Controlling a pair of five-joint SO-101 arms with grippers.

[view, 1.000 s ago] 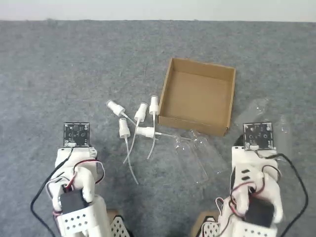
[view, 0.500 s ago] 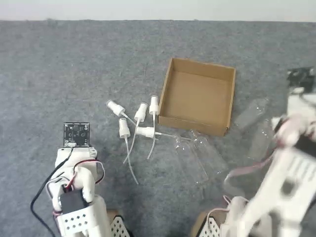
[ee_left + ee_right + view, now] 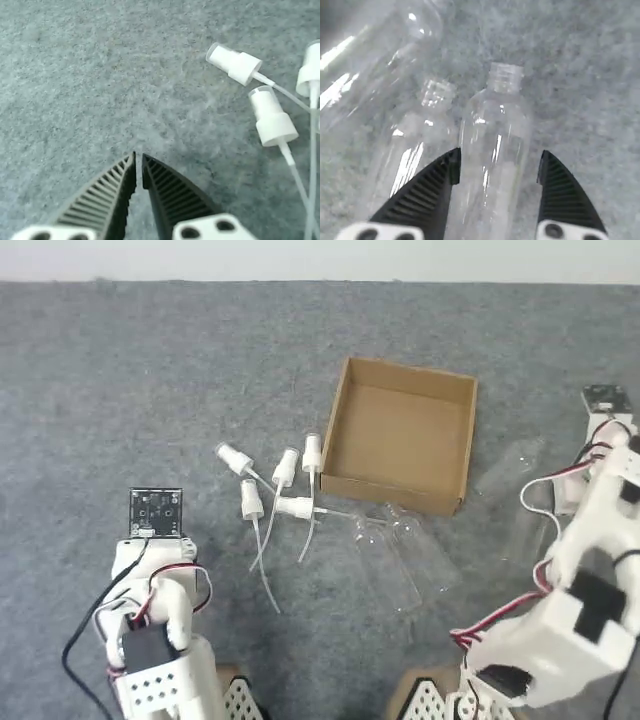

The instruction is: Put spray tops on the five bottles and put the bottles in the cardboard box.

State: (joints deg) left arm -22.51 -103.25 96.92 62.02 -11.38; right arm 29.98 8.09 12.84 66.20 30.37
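Several white spray tops [image 3: 285,468] with long dip tubes lie loose on the grey carpet left of the cardboard box [image 3: 395,490]. Clear uncapped bottles lie in front of the box [image 3: 385,560] and to its right [image 3: 510,468]. My right arm [image 3: 600,530] stretches out over the right-hand bottles. Its gripper [image 3: 499,157] is open, with one jaw on each side of a lying bottle [image 3: 495,125], whose threaded neck points away. A second bottle [image 3: 420,135] lies beside it. My left gripper [image 3: 139,159] is shut and holds nothing, low over bare carpet, with spray tops [image 3: 272,117] a little way off.
The box is open-topped with nothing inside and stands mid-table. The left arm [image 3: 150,620] is folded back at the near left edge. Grey carpet stretches to the far and left sides. A third bottle [image 3: 385,50] lies farther off in the right wrist view.
The right arm has come down from its folded pose at the near right and swung out over the bottles right of the box. The left arm has kept still.
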